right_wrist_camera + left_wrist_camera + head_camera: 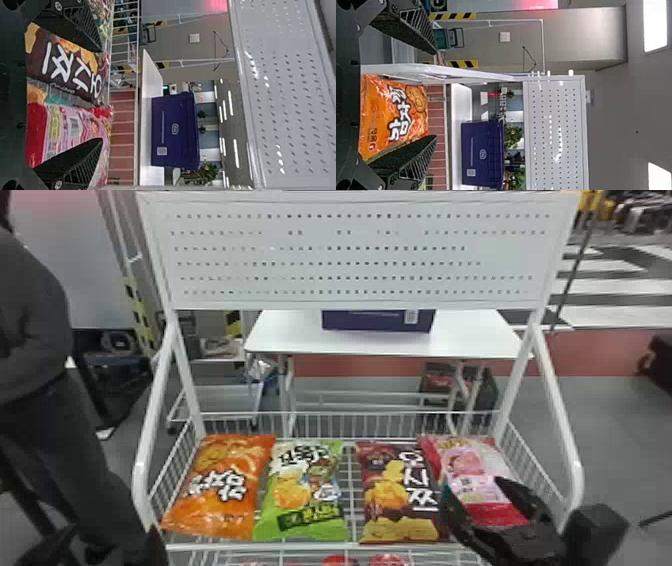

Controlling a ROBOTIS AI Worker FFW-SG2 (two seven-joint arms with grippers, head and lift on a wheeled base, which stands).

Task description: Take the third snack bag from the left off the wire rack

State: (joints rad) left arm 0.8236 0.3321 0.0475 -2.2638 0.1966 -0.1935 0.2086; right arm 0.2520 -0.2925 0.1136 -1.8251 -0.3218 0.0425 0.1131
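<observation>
Early in the task, by the look of it. On the wire rack [350, 424], four snack bags lying flat in a row: orange bag [220, 485], green bag [302, 490], dark brown bag [400, 495], pink bag [470, 470]. Third from the left, so the one to take: the dark brown bag, ungrasped, lying between green and pink. Over the rack's near right corner, the right tool [487, 505], spread wide and holding nothing, straddling the line where dark brown meets pink. Left tool [433, 93] likewise wide and empty, facing the orange bag. Left to do, judging from this: centre on the dark brown bag, close on it, lift it clear of the rack.
</observation>
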